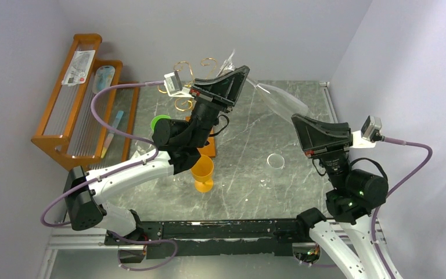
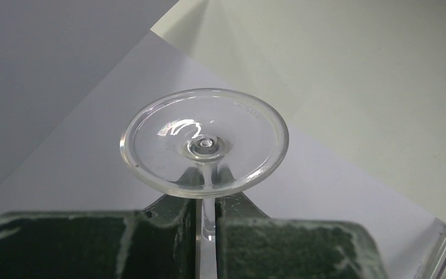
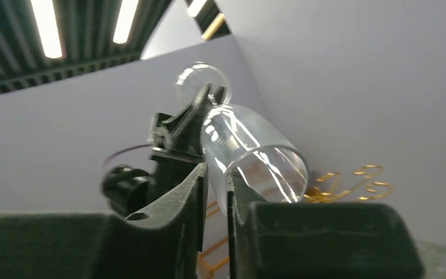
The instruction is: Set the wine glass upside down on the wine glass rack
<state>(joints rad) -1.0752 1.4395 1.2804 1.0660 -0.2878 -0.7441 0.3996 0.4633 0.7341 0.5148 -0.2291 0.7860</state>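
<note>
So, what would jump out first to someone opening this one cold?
A clear wine glass hangs in mid-air toward the back, with the left gripper clamped on its stem and the right gripper opening at its rim. Just beyond the left gripper stands the gold wire rack, and an orange goblet sits near the front.

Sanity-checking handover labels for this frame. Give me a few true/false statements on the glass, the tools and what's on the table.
1. The left tool is shut on the stem of the wine glass, just below its foot. True.
2. The wine glass hangs on the wine glass rack. False: it is in the air, tilted, between the left tool and the right tool.
3. An orange goblet stands upright on the table. True.
4. The wooden shelf is on the right side of the table. False: it stands along the left side.
</note>
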